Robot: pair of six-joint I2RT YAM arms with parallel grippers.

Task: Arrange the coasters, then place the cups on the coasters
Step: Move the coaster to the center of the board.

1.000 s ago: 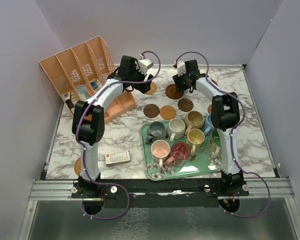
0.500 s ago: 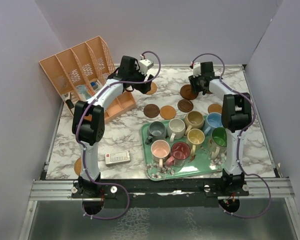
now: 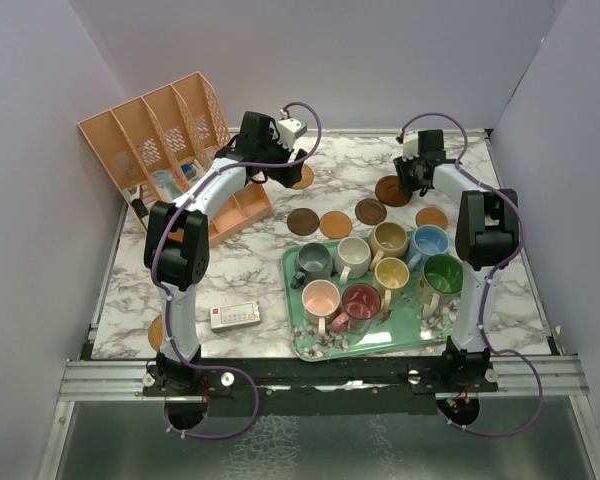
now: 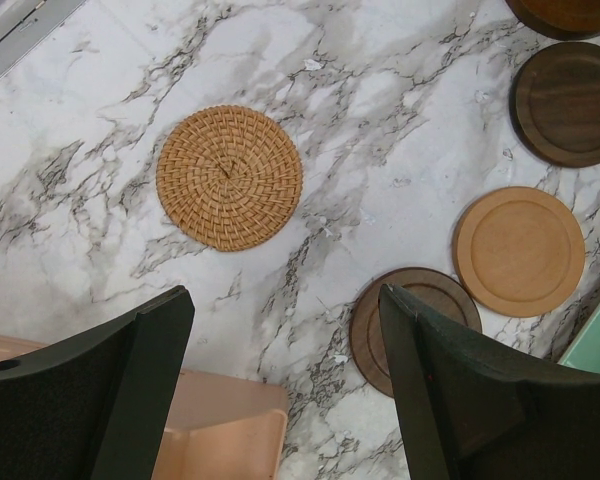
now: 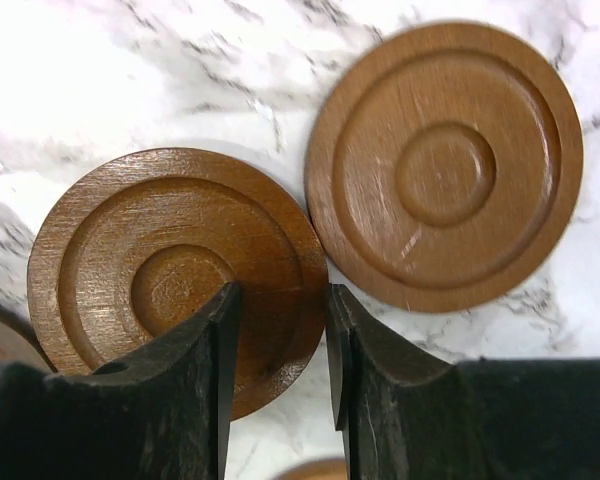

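- The dark brown coaster (image 5: 170, 265) lies flat at the far right of the table (image 3: 250, 270), directly under the right gripper (image 5: 280, 335).
- It is a round disc with no long axis, so the angle of approach should not matter.
- The right gripper's fingers are only narrowly parted and clasp nothing. Their tips stand over the coaster's near rim, but I cannot tell whether they press on its face or hover just above it.
- Its rim meets that of a lighter brown coaster (image 5: 445, 165) just beside it. I cannot tell whether they merely touch or overlap. The coming move likely turns on separating the two.
- The right arm is the nearer one.
- The left gripper (image 4: 285, 300) hangs wide open and empty, well apart, with the woven coaster (image 4: 230, 177) ahead of its fingers.
- The marble top looks smooth, so the discs probably slide easily.
- Bare marble lies between the two grippers. The green tray (image 3: 310, 345) holding the cups (image 3: 352, 255) closes the near side, and other coasters (image 3: 335, 223) lie along its far edge.
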